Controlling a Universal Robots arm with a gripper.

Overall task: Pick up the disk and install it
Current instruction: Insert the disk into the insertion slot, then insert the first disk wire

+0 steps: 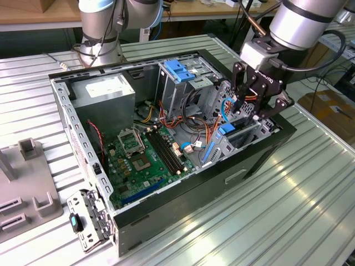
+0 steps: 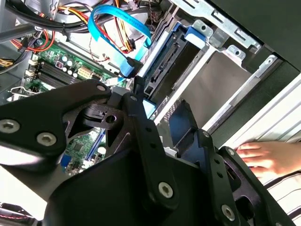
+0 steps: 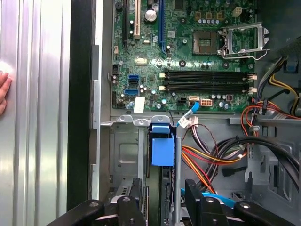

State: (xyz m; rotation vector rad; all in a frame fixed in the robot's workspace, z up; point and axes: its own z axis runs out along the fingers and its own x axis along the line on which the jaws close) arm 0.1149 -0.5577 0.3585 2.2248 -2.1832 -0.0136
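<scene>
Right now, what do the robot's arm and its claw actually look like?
The arm is a thick silver-grey metal tube with rounded joints. A black cable loops beside its wrist, where a pale grey block sits. The gripper is black, built of hinged bars dotted with silver screws, with small white lettering.

An open black computer case (image 1: 183, 208) lies on its side on the ribbed metal tabletop (image 1: 288, 210). Its floor carries a green motherboard (image 1: 147, 163) with an empty processor socket (image 3: 205, 42) and black memory slots (image 3: 207, 75). A grey power supply (image 1: 105, 91) with a white label fills one corner. A ridged blue latch piece (image 1: 180, 69) tops the metal drive cage. Red, yellow and orange wires (image 3: 197, 160) tangle nearby, and a flat blue cable (image 2: 113, 28) loops above the board. A grey fixture (image 1: 22, 188) stands at the exterior view's left.
</scene>
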